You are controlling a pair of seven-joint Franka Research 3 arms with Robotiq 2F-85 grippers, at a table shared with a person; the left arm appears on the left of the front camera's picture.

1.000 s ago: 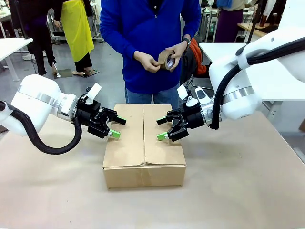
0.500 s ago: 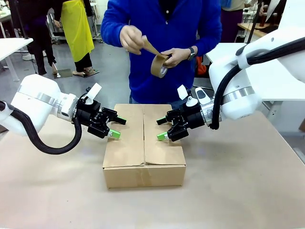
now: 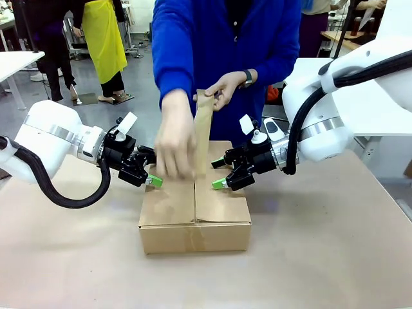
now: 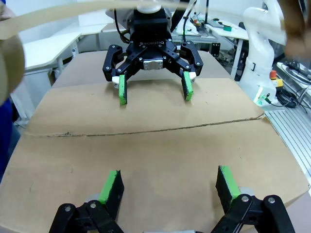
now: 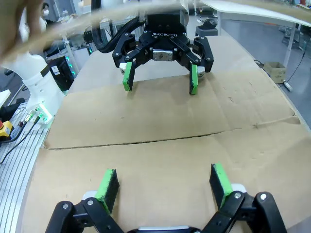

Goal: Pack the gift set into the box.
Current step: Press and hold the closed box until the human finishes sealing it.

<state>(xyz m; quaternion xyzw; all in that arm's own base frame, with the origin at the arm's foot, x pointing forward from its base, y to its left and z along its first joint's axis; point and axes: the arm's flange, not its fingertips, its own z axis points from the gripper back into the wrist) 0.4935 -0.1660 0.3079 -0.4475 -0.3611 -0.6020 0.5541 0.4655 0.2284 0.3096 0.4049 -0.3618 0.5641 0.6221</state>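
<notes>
Cardboard box (image 3: 194,206) looks stiff and light; both open grippers, left gripper (image 3: 152,171) and right gripper (image 3: 220,174), press its flaps flat.

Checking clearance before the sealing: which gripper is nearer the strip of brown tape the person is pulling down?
Right, narrowly. The right gripper sits just beside the strip of brown tape over the large brown cardboard box; the left gripper lies beyond the person's lowered hand.
</notes>
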